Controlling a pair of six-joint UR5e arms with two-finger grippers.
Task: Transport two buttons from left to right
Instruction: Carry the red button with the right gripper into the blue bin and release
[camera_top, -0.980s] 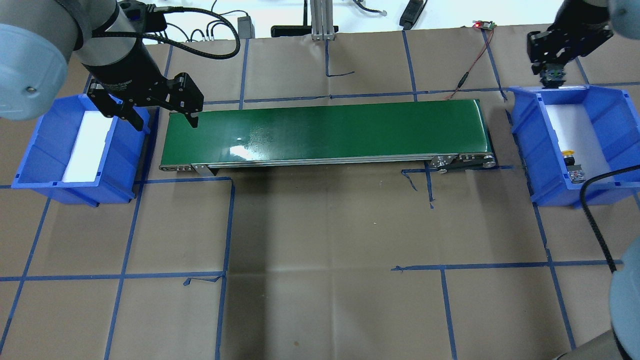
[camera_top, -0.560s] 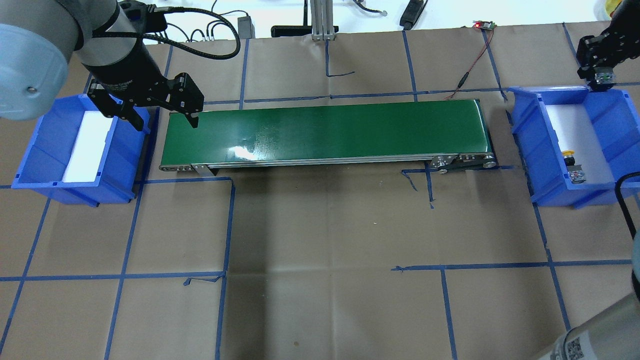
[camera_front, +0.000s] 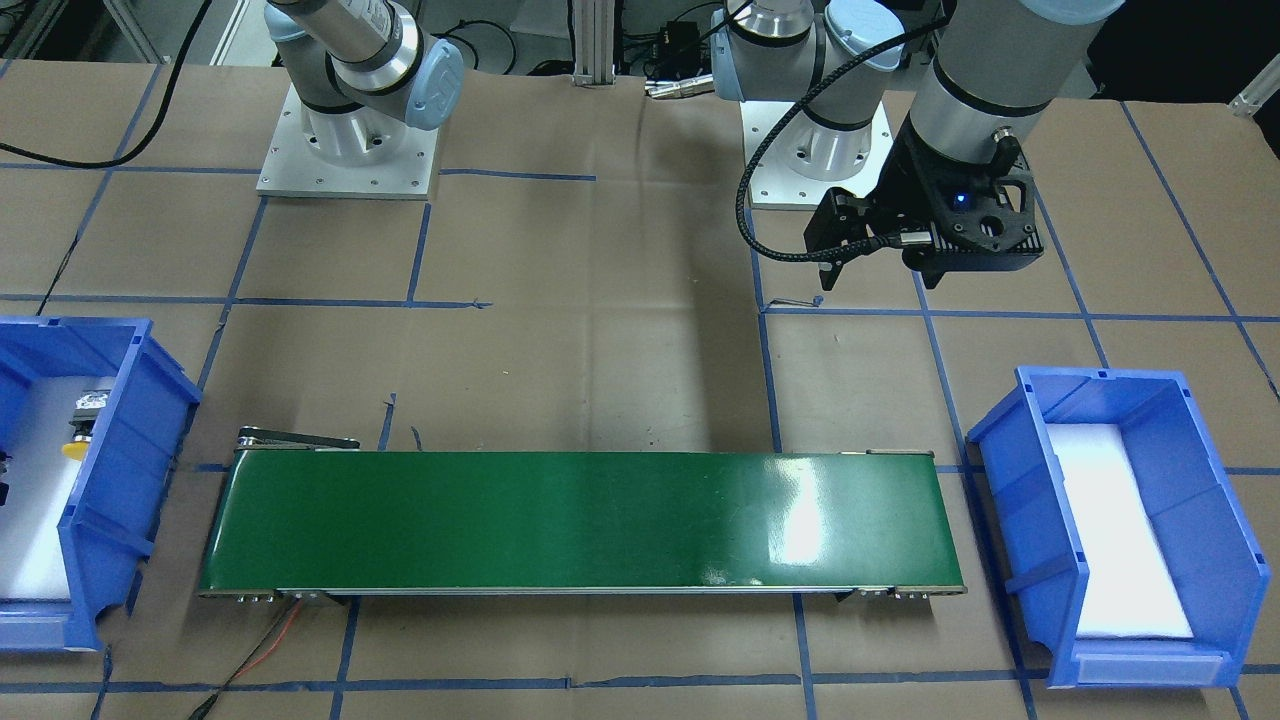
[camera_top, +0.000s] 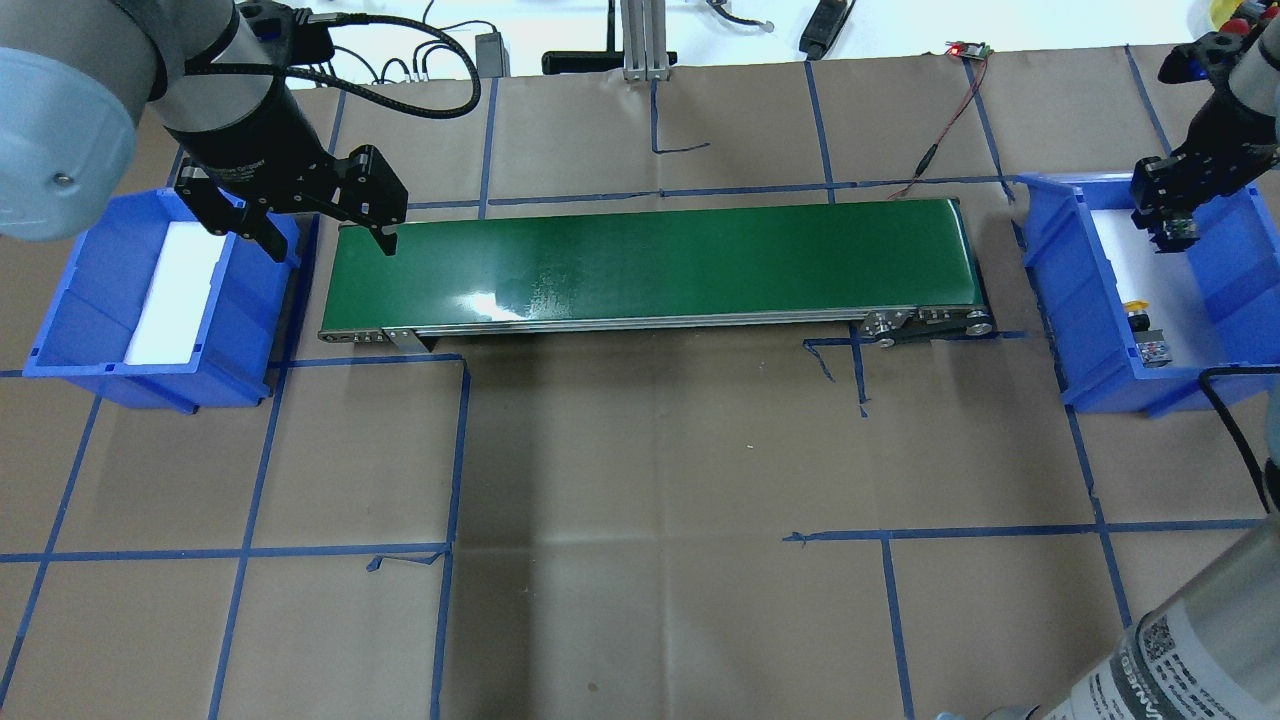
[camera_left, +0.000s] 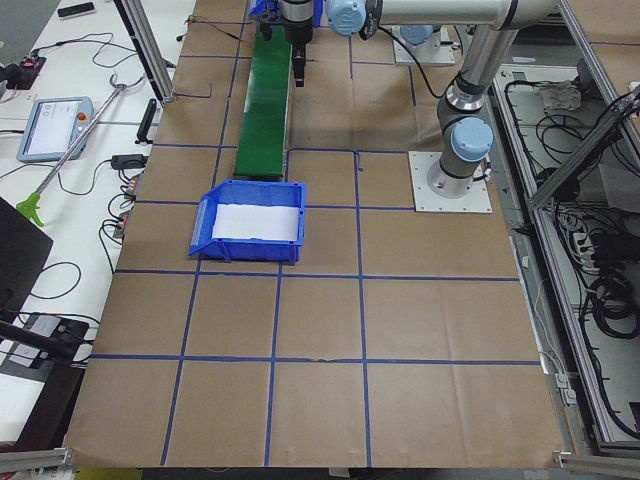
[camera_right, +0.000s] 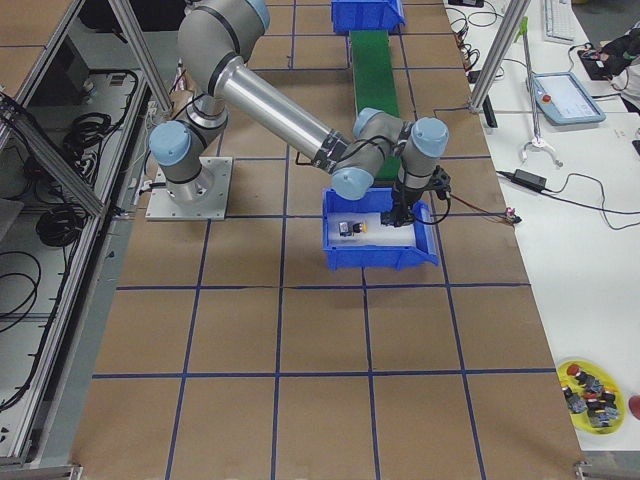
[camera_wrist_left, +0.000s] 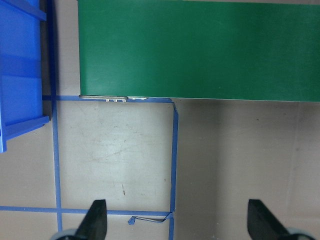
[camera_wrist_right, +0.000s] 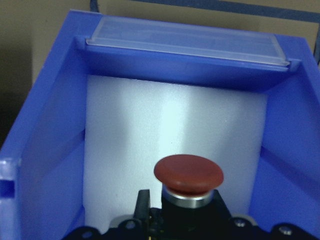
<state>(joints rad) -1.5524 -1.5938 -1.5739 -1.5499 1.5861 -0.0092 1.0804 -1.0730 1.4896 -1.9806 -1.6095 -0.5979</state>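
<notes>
My right gripper (camera_top: 1170, 222) is shut on the red-capped button (camera_wrist_right: 188, 174) and hangs over the far half of the right blue bin (camera_top: 1045, 270). In the right wrist view the red cap points sideways above the bin's white foam floor. The yellow-capped button (camera_top: 1137, 309) lies on its side on that foam nearer the robot, also seen as the yellow button (camera_front: 74, 441) in the front-facing view. My left gripper (camera_top: 322, 238) is open and holds nothing, raised over the paper on my side of the belt. Its fingertips (camera_wrist_left: 97, 220) frame bare paper.
A green conveyor belt (camera_top: 650, 260) runs between the two bins. The left bin shows only its white foam lining (camera_left: 255, 220). A red-and-black wire (camera_top: 935, 150) lies beyond the belt's right end. Blue tape lines cross the brown paper.
My right gripper carried the red button from beyond the right bin's far rim, swung rightward, then came back over the bin's interior. The left arm stayed still.
</notes>
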